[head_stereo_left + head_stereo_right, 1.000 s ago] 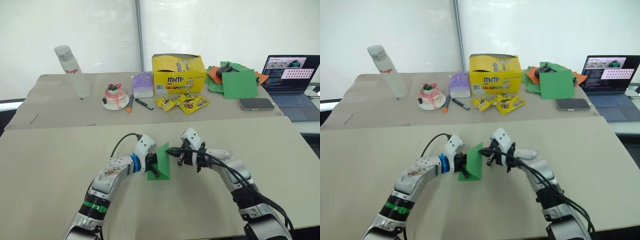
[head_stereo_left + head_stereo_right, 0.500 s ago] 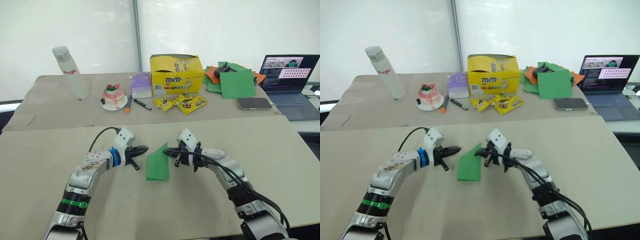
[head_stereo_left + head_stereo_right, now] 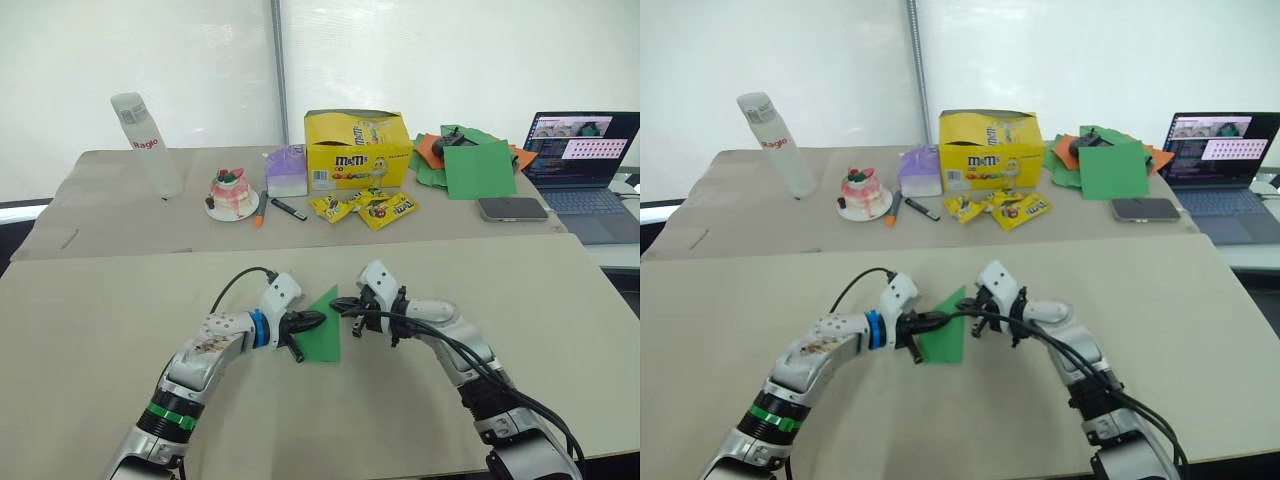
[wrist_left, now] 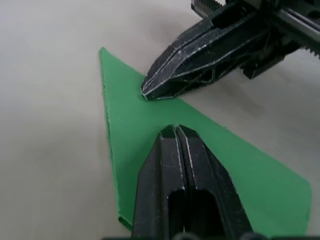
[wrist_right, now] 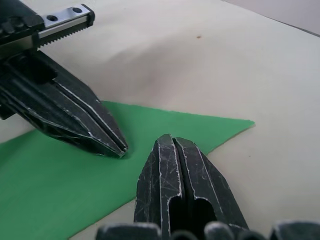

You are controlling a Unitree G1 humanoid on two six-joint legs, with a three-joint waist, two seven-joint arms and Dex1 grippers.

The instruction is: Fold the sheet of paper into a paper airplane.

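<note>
The green paper wedge (image 3: 322, 333) lies flat on the table (image 3: 100, 330), pressed by the closed left gripper (image 3: 318, 319) and closed right gripper (image 3: 336, 303). The crease is best set by tips drawn firmly along the fold, with one kept pinning.

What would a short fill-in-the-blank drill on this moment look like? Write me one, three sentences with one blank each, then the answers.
1. The sheet of paper under both grippers is bright ____.
2. The fingers of the left gripper are ____, with its tip over the paper.
3. The tip of the right gripper is at the paper's edge, near the ____ end of the wedge.

Missing words: green; shut; pointed
</note>
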